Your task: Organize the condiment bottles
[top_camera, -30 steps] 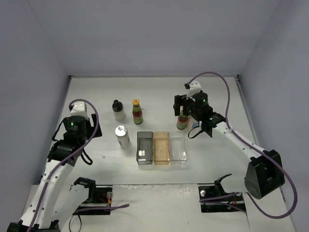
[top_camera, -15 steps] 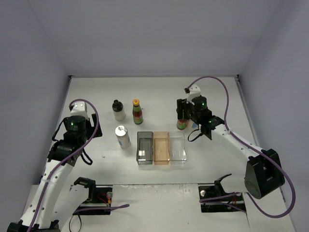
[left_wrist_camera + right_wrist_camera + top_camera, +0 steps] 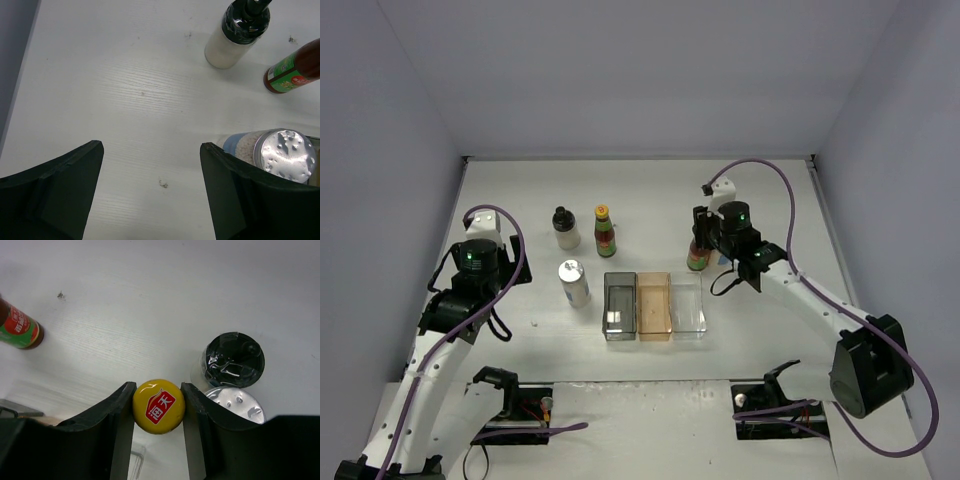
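Yellow-capped dark bottle (image 3: 158,406) gripped by right pincer (image 3: 158,391).

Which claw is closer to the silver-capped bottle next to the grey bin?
Left. The left claw hangs open beside the silver-capped bottle; the right claw is beyond the bins, gripping a yellow-capped bottle.

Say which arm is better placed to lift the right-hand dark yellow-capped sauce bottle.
Right: the right gripper pinches the dark yellow-capped sauce bottle by its cap; the left gripper hangs open beside a pale silver-capped bottle.
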{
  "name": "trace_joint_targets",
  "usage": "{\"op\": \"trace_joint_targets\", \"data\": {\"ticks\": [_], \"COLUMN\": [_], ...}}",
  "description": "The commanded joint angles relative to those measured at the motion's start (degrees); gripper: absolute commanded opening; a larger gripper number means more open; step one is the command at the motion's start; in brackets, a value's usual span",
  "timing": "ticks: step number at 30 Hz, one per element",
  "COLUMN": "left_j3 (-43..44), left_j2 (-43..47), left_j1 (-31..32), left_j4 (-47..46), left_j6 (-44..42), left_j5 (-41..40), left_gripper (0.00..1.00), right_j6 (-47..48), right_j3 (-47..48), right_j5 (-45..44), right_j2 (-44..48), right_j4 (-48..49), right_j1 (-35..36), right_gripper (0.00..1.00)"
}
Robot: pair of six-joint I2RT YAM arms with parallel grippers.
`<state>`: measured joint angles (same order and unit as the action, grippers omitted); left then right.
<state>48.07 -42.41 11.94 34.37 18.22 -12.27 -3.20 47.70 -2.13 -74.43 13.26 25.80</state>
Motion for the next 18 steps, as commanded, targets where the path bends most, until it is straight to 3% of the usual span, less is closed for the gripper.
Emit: {"op": "trace_joint_targets", "data": {"ticks": [1, 9, 18], "left_j3": [0.70, 0.62, 0.53], "left_j2": [-0.13, -0.21, -0.04], "left_j1": [-0.26, -0.34, -0.43], "left_j4": [-3.34, -3.52, -3.52], "left_j6": [-0.46, -0.46, -0.46], "left_j5": [-0.38, -0.47, -0.65], "left_gripper": [0.79, 0.79, 0.79], "right_j6": [1.35, 2.24, 1.01], "right_j3": [4.94, 11.35, 13.56], "right_j5": [-1.12, -3.23, 1.60], "right_j2": [6.39, 13.43, 19.32], "right_j4": [3.45, -5.78, -15.08], "right_j1": [1.35, 5.39, 7.68], "right_gripper": [0.00, 0.00, 0.00]}}
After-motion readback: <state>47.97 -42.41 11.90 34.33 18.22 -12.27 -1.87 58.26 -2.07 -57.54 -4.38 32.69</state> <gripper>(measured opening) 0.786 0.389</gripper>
